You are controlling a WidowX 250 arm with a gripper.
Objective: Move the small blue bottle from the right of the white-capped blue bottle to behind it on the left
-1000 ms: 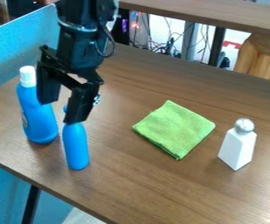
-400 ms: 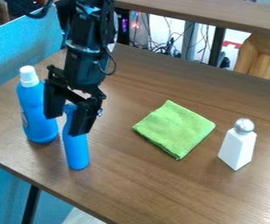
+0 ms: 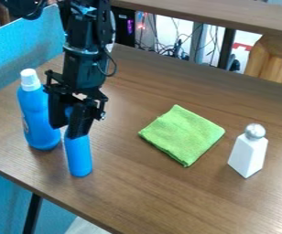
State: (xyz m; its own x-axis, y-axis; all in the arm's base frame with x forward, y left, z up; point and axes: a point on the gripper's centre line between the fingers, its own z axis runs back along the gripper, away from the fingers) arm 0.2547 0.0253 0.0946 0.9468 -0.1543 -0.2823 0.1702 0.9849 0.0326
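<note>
The gripper [image 3: 67,130] hangs at the left of the table, pointing down, with its two fingers shut on the upper part of a slim blue bottle [image 3: 78,157]. This bottle stands upright on the table, and the front finger covers part of its neck. Close by on the left is a larger blue bottle [image 3: 39,123] with a white cap, partly behind the other finger. A folded green cloth [image 3: 182,135] lies flat near the middle. On the right stands a white bottle [image 3: 248,156] with a round silver top.
The brown table [image 3: 162,196] has its front edge running from the left down to the bottom. A blue panel [image 3: 22,52] borders the table at the upper left. Behind the table are cables and a raised wooden shelf [image 3: 229,16].
The gripper's fingers have drawn together around the slim bottle, after the gripper moved slightly right and then back left. The slim bottle has stayed in the same place.
</note>
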